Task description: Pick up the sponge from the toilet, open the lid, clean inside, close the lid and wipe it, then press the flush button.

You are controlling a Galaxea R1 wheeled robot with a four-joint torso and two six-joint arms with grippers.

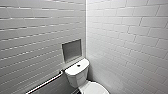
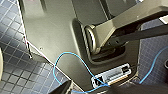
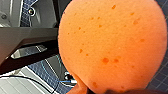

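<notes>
The sponge (image 3: 112, 45) sits gripped in the right tool (image 3: 117, 91), close against the right wrist camera and above the blue-tiled floor (image 3: 41, 72); it is a single orange piece, rounded, with a porous face dotted with darker pits. In the head view one white toilet (image 1: 77, 75) stands in the corner where two walls of pale tiles meet, its lid down over the bowl and one dark flush button (image 1: 78, 65) in the middle of the tank top. One recessed niche (image 1: 71, 50) is set in the wall just above the tank, and one metal grab rail (image 1: 46, 83) runs along that wall beside it. The left tool (image 2: 105, 91) is open
</notes>
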